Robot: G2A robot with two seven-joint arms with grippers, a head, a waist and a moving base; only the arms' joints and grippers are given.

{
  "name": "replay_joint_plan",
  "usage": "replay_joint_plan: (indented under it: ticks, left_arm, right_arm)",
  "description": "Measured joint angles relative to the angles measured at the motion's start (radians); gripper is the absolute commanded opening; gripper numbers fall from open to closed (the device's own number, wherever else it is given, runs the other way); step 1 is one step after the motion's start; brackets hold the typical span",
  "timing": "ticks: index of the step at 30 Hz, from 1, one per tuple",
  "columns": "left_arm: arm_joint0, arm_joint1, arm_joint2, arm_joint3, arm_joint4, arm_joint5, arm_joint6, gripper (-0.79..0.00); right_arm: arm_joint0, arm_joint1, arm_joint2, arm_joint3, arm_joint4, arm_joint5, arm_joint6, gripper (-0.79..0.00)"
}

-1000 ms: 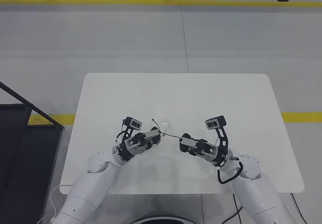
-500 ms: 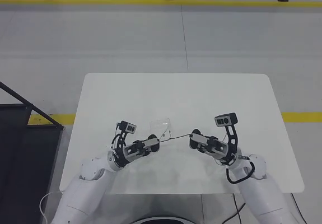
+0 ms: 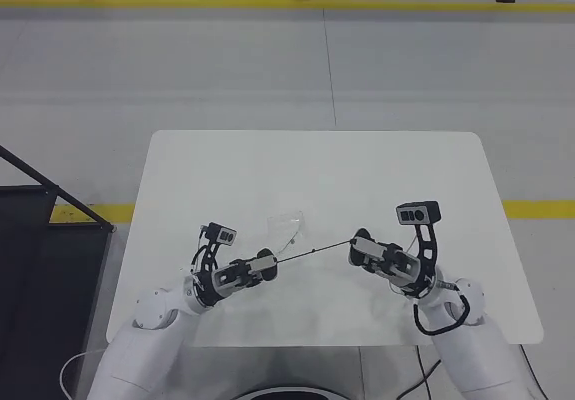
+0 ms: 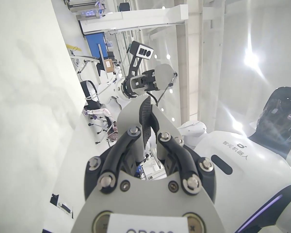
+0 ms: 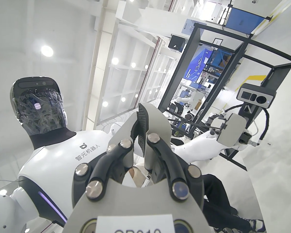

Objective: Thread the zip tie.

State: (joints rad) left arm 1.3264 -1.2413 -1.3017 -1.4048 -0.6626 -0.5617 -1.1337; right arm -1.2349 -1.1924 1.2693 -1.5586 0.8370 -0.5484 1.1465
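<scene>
Now pinches the thin black zip tie [image 3: 312, 250] at both ends: left gripper [image 3: 265, 262] pressed together on one end, right gripper [image 3: 358, 243] pressed together on the other. Holds it stretched in a straight line between them, over the white table [image 3: 427, 180], towards the robot's side. Has a clear plastic bag [image 3: 288, 224] lying on the table just beyond the tie.

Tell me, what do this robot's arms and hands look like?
The arms are smooth white shells with black joints. The left hand and right hand match: two flat light-grey fingers with black ribbed pads, black link bars, silver bolts and a white label. Each wrist carries a small grey camera on a black bracket, with a looping black cable.
</scene>
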Motion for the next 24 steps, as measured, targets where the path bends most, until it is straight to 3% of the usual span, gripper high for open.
replay_joint_plan:
  ticks: [5,6,7,16,24]
  left_arm:
    - [-0.005,0.002,0.005,0.009,-0.011,-0.003,-0.013,-0.785]
    - [-0.005,0.002,0.007,0.009,-0.009,-0.006,-0.013,-0.129]
    - [-0.006,0.002,0.008,0.009,-0.003,-0.011,-0.013,0.000]
    - [0.019,0.009,-0.026,-0.038,0.035,-0.064,0.055,0.000]
    - [0.117,0.029,-0.171,-0.127,0.215,-0.182,0.233,0.000]
  right_arm:
    - [-0.007,-0.002,-0.011,-0.012,-0.035,0.004,-0.020,-0.785]
    - [-0.006,-0.002,-0.013,-0.013,-0.045,0.009,-0.021,-0.785]
    - [-0.005,-0.001,-0.016,-0.015,-0.057,0.015,-0.020,-0.785]
    - [-0.015,0.003,-0.018,-0.096,-0.256,0.019,-0.100,-0.785]
    - [-0.069,0.018,0.046,-0.264,-0.566,0.057,-0.235,-0.785]
